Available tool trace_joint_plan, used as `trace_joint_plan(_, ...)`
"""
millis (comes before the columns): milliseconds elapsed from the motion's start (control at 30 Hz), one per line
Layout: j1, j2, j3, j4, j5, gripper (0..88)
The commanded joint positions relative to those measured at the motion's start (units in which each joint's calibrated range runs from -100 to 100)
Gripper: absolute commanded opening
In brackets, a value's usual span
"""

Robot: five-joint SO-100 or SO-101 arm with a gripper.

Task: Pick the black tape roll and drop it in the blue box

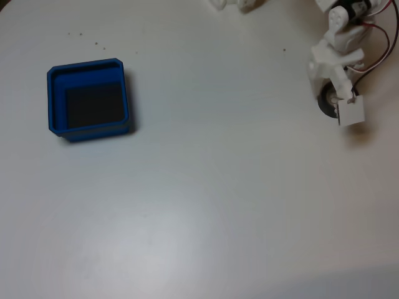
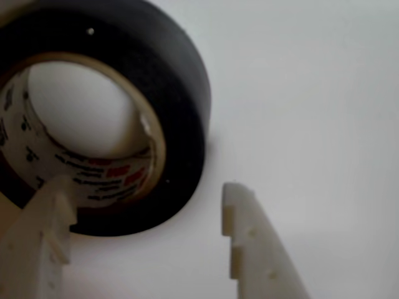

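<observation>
End effector (image 2: 146, 205) is spread wide and grips nothing: in the wrist view one finger (image 2: 37, 243) sits in front of the tape's (image 2: 187, 93) near rim by the pale core, while the other finger (image 2: 255, 249) is outside the ring over bare worktop (image 2: 312, 93). That straddle looks set to pinch the ring's wall, one finger in the hole and one outside. The tape lies flat on the worktop, hole up. In the fixed view it (image 1: 325, 104) peeks out beneath the arm at the right edge, while the box (image 1: 88, 99) stands well apart at the left. Between them the worktop (image 1: 218, 156) is bare, so a carry across should meet nothing; the box's low walls call for only slight lift.
</observation>
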Motion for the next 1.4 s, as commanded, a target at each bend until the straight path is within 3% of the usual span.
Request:
trace_joint_plan(0, 0.16, -0.47, -3.77, -0.34, -0.27, 21.7)
trace_joint_plan(333, 0.55, -0.39, -3.77, -0.34, -0.54, 21.5)
trace_joint_plan(567, 0.45, -0.39, -3.77, -0.34, -7.28, 21.5)
trace_joint_plan(900, 0.55, -0.31, -3.41, -0.34, -7.90, 20.9)
trace_joint_plan(1067, 0.45, -0.31, -3.32, -0.34, -12.89, 20.8)
trace_joint_plan(1367, 0.55, 0.28, -3.23, -0.34, -13.24, 20.8)
